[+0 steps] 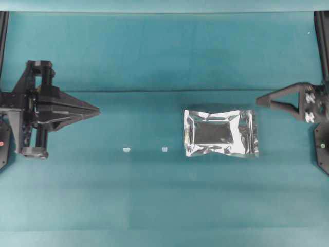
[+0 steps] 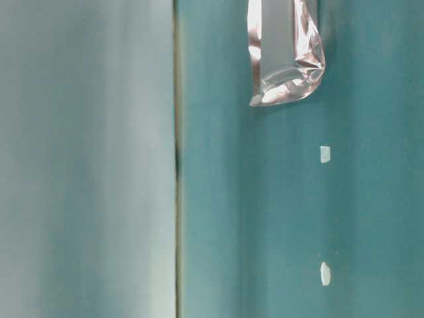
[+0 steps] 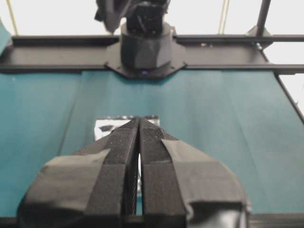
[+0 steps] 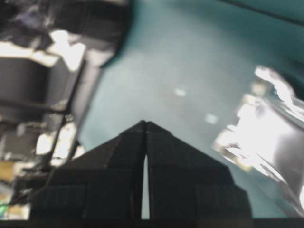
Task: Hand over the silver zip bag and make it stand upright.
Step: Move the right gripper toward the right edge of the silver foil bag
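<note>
Meanwhile, the shiny, crinkled, rectangular silver foil zip bag [image 1: 221, 133] lay flat on the teal-covered desk [image 1: 154, 195], right of centre and near the right tool [image 1: 259, 100]. Both that tool and the left tool [image 1: 96, 109] were clenched on nothing, well clear of the bag. Two tiny white bits [image 1: 126, 150] lay between the left tool and the bag.

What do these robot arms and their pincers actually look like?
Both are black. The left gripper tapers to a wedge-like point, its fingers faced with ribbed black padding and wrapped in dull grey-black tape. The right gripper is a similar pointed wedge with small white fittings on its body.
</note>
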You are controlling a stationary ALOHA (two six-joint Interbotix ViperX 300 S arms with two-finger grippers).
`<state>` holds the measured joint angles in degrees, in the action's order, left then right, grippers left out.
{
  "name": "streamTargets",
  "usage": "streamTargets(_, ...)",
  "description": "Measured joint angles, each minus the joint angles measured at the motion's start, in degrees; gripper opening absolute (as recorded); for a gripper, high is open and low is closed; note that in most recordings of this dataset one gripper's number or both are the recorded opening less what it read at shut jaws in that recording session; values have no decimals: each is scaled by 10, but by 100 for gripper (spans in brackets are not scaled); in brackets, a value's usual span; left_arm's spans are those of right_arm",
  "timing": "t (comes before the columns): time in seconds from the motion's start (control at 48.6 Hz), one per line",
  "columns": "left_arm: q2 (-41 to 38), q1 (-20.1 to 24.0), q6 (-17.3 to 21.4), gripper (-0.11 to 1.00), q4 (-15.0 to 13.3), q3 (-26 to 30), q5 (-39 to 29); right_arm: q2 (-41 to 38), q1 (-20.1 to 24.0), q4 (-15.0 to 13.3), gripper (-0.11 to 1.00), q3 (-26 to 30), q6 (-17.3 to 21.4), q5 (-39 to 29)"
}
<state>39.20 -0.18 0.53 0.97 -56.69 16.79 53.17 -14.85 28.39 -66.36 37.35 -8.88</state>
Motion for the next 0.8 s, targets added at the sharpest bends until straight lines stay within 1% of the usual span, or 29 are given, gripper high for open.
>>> streamTargets(0.082, 0, -1, -1, -1, 0, 0, 0, 0, -22, 0, 0, -5, 15, -47)
streamTargets(0.206, 0, -1, -2, -1, 0, 0, -4, 2, -25, 1, 1, -11, 27, -106)
streamTargets(0.288, 0, 0, 1, -1, 0, 0, -11, 9, -25, 1, 6, -11, 35, -132)
streamTargets(0.329, 0, 0, 1, -1, 0, 0, -16, 11, -25, 1, 12, -11, 40, -144)
streamTargets(0.371, 0, 0, 0, -1, 0, 0, -19, 12, -25, 4, 21, -12, 45, -155)
streamTargets(0.453, -1, 2, 1, -1, 0, 1, -22, 12, -25, 5, 44, -15, 60, -163)
streamTargets(0.535, -2, 6, -2, -1, 0, 1, -23, 8, -26, 7, 69, -25, 90, -167)
streamTargets(0.618, -2, 7, -1, -1, 0, 1, -23, -2, -25, 7, 88, -40, 112, -163)
streamTargets(0.679, -2, 8, -1, -1, 0, 1, -22, -7, -26, 8, 93, -48, 119, -154)
streamTargets(0.803, -2, 11, -1, -1, 0, 0, -25, -18, -25, 11, 89, -65, 122, -127)
